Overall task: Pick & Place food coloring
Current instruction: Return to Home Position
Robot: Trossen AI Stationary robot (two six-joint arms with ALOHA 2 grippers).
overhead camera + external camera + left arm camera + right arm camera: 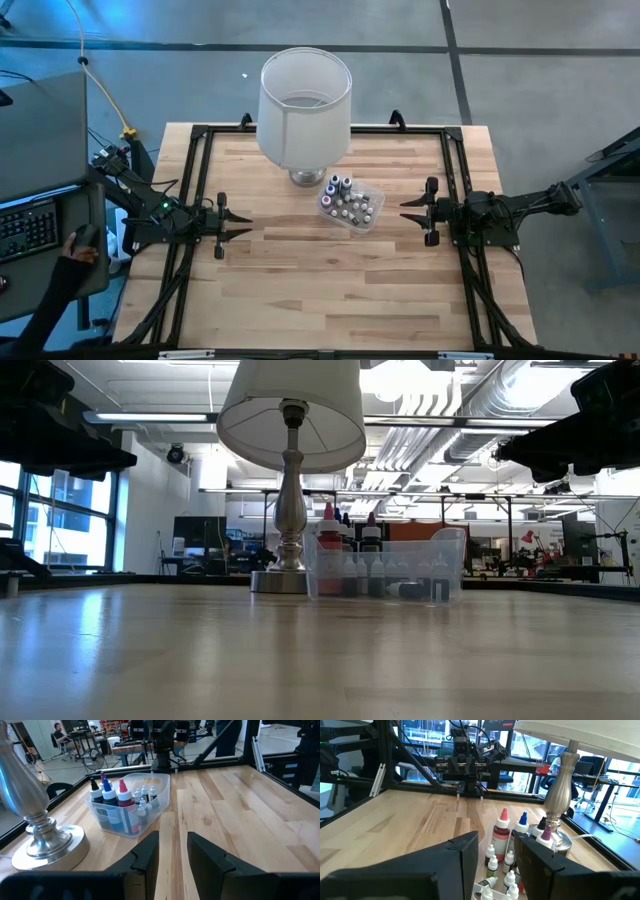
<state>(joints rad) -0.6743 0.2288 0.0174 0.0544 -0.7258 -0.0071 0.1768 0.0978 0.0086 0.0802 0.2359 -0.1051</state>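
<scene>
step: homing, by my read. Nothing is gripped, and both arms are raised at opposite ends of the worktop (330, 295).
left arm (172, 214): at the left edge, pointing inward. Jaws released with a clear gap between them and nothing in it; the left wrist view confirms this.
right arm (487, 214): at the right edge, mirroring the left. Jaws released and empty; the gap shows in the right wrist view too.
food coloring (346, 199): all the bottles I can find are inside the clear tub (448, 565). Taller red, blue and dark ones stand upright at the lamp side, small white-capped ones are packed beside them, and at least one small one lies on its side. None seen loose on the worktop.
tub position: mid-worktop between the two arms, closer to the right one, just beside the lamp (305, 95) base; can't tell if they touch.
progress: placing looks done, judging from the layout.
next: finish settling both arms to rest, jaws kept off the tub and lamp. No grasp needed.
risk: low. The lamp shade overhangs near the tub, so any sweep across the middle should stay clear of it.
other: a person's hand (82, 243) is on the desk off the left edge, apart from the left arm.
</scene>
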